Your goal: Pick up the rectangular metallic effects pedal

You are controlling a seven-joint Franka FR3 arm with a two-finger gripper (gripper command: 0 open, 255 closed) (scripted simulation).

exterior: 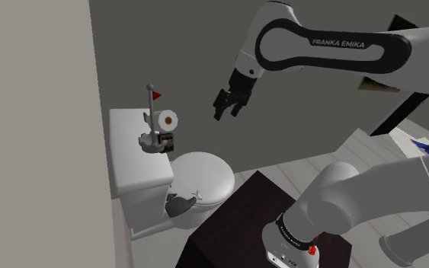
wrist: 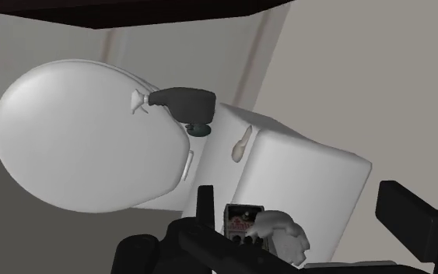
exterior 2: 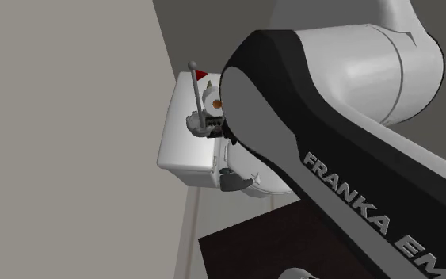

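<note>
As viewed from the wrist, showed the small dark effects pedal (wrist: 243, 222) on top of the white toilet tank (wrist: 303, 167), well ahead of the gripper (wrist: 299, 214) and untouched by it. Sat just beside a grey flag figurine (wrist: 285, 233). Showed that gripper hanging in mid-air, jaws spread wide, nothing held.
</note>
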